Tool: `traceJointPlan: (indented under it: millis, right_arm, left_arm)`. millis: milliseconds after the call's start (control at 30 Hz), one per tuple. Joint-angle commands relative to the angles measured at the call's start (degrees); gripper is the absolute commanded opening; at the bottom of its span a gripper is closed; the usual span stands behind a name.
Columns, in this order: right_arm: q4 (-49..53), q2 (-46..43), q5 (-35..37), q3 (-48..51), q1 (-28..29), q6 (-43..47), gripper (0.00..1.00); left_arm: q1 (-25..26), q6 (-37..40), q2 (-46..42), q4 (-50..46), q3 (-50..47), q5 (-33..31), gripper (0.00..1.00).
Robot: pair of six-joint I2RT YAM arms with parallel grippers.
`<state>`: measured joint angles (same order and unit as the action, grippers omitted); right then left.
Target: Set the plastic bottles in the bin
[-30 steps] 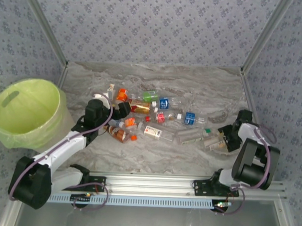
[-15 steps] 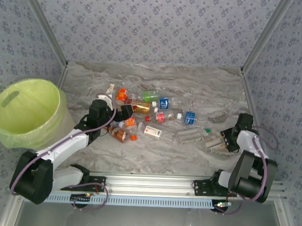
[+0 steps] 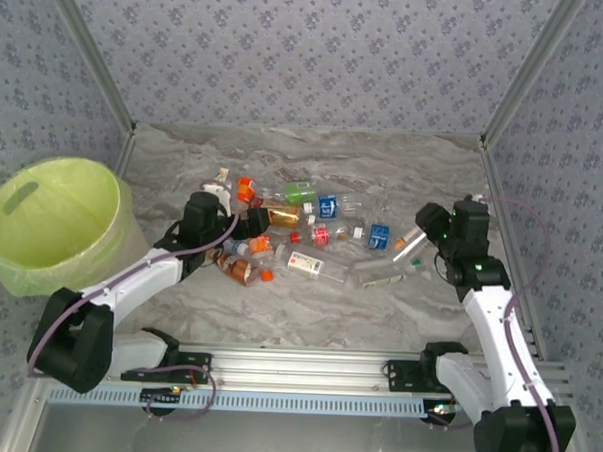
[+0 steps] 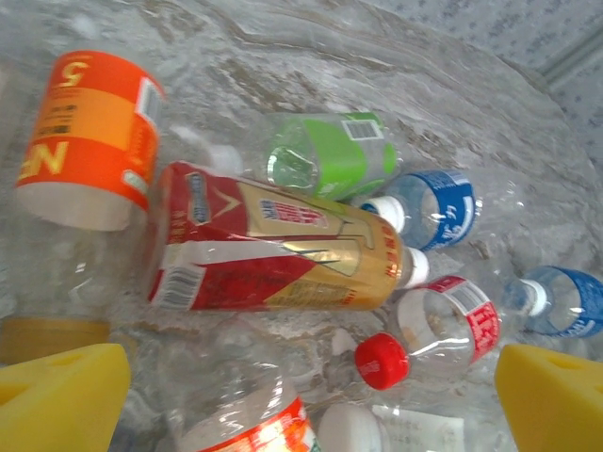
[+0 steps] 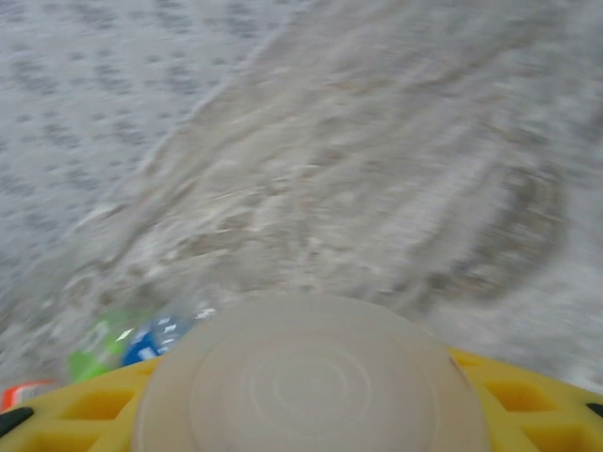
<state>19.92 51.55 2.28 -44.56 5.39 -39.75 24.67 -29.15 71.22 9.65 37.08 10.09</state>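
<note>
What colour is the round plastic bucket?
The round plastic bucket is pale lime green; top external view.

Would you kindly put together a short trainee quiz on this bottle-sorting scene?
1. Fill in: the left pincer's jaws stand ___ over the heap of small plastic bottles.
2. Which pincer grips a clear plastic bottle? A) the left one B) the right pincer
3. True or false: the round pale lime-green plastic bin stands on the left arm's side.
Key: 1 open; 2 B; 3 true.
</note>
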Motion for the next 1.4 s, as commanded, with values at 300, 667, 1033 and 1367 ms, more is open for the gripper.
traceJointPlan:
  millis: [300, 667, 1033, 1367]
  right_arm:
    - [-15.57, 20.23, -9.15, -14.88, 19.76, 4.40, 0.45]
    - [-21.87, 28.47, -15.26, -21.41, 25.58, 0.70, 0.48]
    - [-26.21, 29.92, -21.97, -23.03, 26.25, -2.06, 0.55]
    - [-24.19, 27.78, -18.06, -23.13, 24.92, 0.65, 0.81]
  left_arm:
    - [5.22, 7.78, 7.40, 4.82, 10.30, 24.35, 0.99]
    - [10.14, 13.07, 11.00, 0.40, 18.88, 28.00, 0.97]
    - [11.17, 11.71, 14.02, -1.06, 22.97, 26.78, 0.69]
    - [11.08, 13.69, 8.87, -6.33, 21.47, 13.54, 0.47]
